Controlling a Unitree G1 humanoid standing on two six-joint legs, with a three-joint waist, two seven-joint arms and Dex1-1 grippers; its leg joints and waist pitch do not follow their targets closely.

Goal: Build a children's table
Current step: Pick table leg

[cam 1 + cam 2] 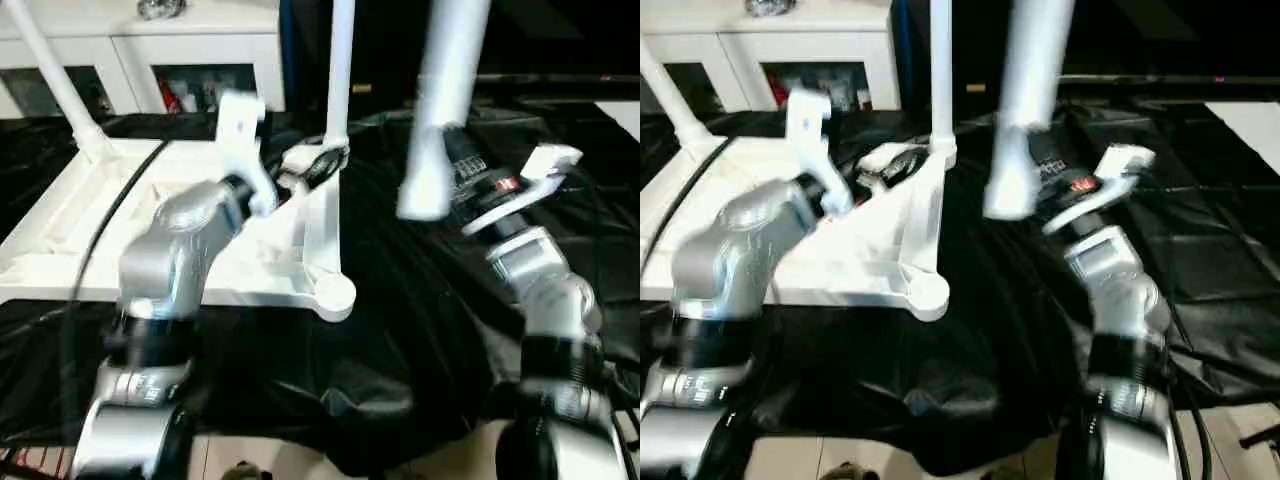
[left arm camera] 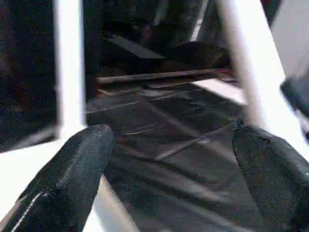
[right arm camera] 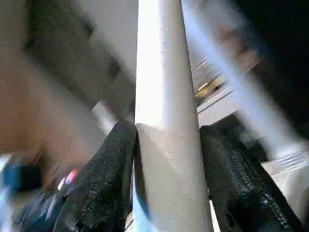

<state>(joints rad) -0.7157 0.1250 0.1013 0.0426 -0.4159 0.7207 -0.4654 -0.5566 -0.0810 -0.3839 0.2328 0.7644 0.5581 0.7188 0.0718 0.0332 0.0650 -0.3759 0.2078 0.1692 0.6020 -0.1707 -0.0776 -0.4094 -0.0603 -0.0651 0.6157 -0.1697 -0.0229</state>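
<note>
Black-draped table; loose leg (image 1: 440, 110) clamped in right gripper (image 3: 166, 159), left gripper (image 2: 169, 164) wide beside tabletop (image 1: 200, 250).

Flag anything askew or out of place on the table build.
The far-left leg leans outward from its corner of the upturned tabletop, while the far-right leg stands straight. A third leg is off the tabletop, held over the black cloth in the right hand.

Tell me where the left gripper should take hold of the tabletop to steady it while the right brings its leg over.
I'd grip the tabletop's raised side wall between the near empty corner socket and the standing leg. It lies underside up, so that thin upright rim suits the open left gripper coming down from above, clear of the leg in the right gripper.
</note>
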